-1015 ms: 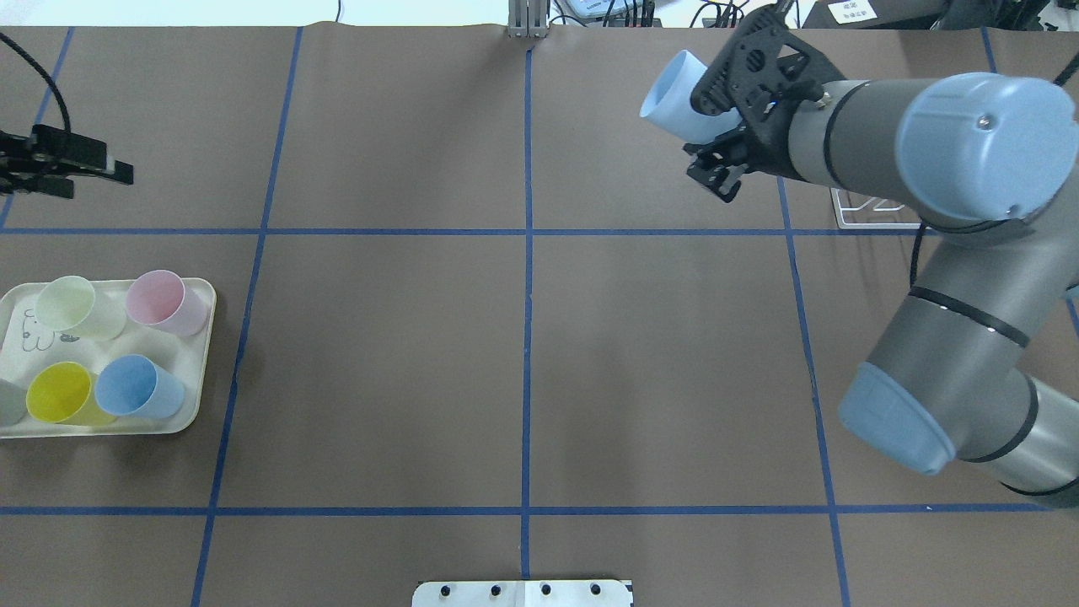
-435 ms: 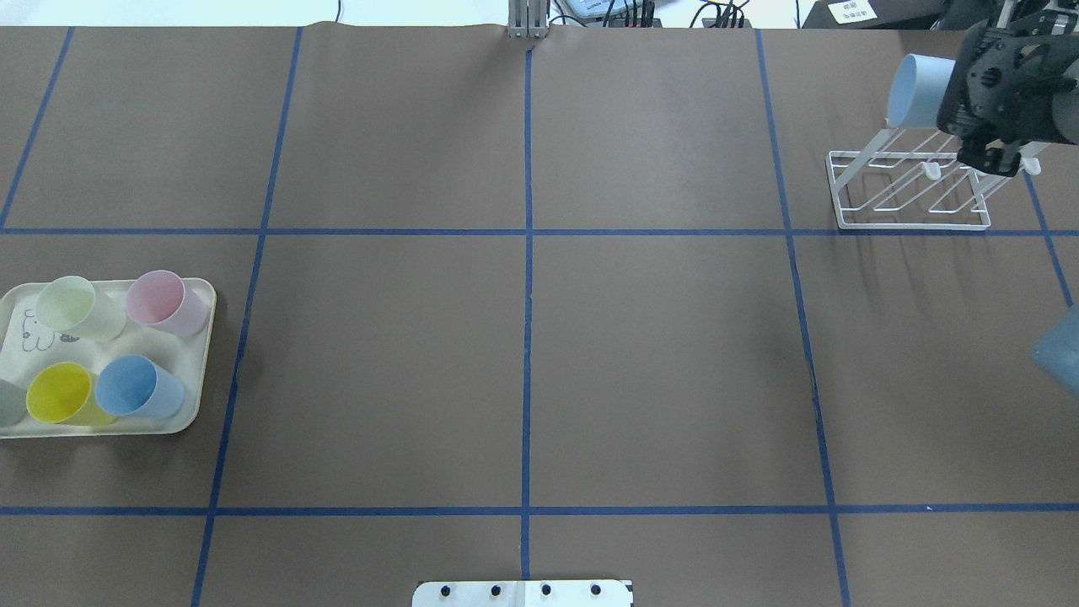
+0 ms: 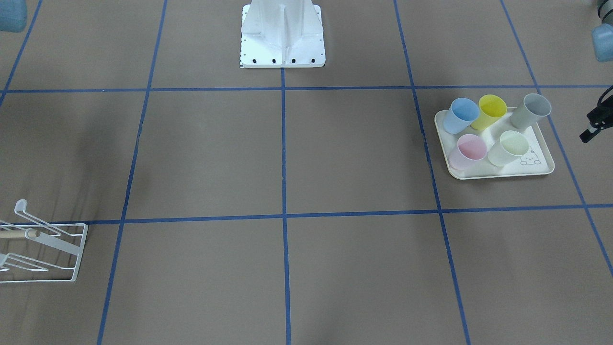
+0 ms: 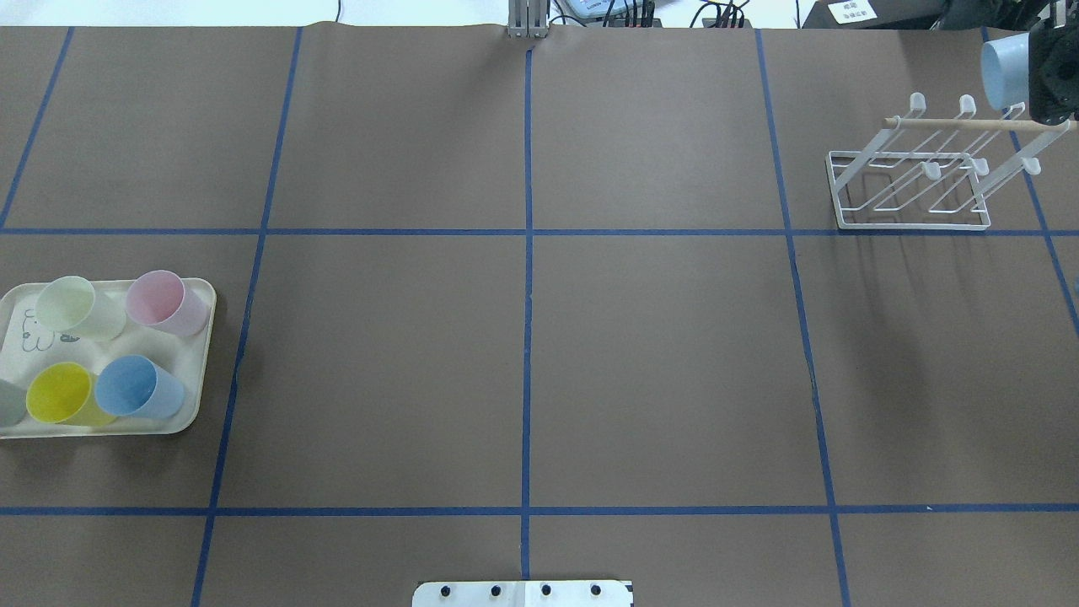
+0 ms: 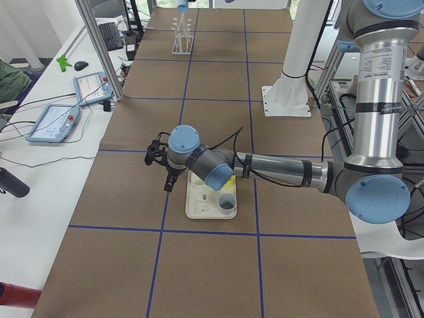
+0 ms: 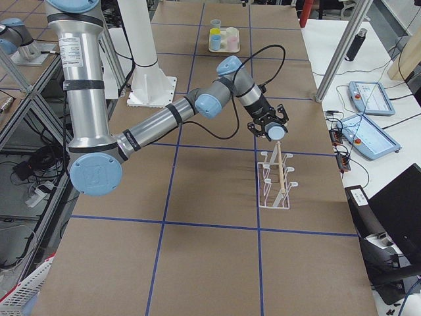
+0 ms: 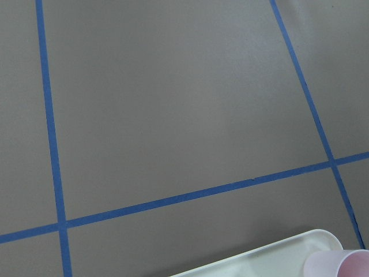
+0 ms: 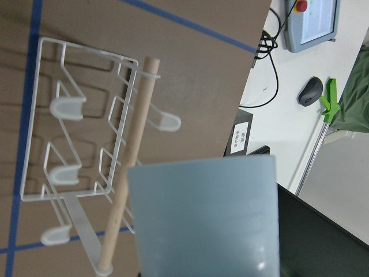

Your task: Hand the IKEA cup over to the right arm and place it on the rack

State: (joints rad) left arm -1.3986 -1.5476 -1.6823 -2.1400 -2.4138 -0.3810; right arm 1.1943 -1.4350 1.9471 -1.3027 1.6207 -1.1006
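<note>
The IKEA cup (image 4: 1001,69) is light blue and held on its side in the air, mouth facing left, with my right gripper (image 4: 1035,74) shut on it. It hangs above the right end of the rack (image 4: 915,181), a white wire frame with upturned prongs and a wooden dowel (image 4: 969,123). In the right wrist view the cup (image 8: 202,219) fills the foreground with the rack (image 8: 86,115) beneath it. In the exterior right view the cup (image 6: 277,132) sits just past the rack's (image 6: 276,184) far end. The left gripper (image 3: 594,122) hovers beside the tray; its jaws are unclear.
A cream tray (image 4: 199,297) with several coloured cups sits at the table's left side, also seen in the front view as the tray (image 3: 541,171). The white robot base (image 3: 282,33) stands at mid-table. Operator pendants (image 6: 365,99) lie on the bench beyond the rack.
The right arm has swung right with the blue cup, from left of the rack to above its right end. The left gripper has left the overhead view.
</note>
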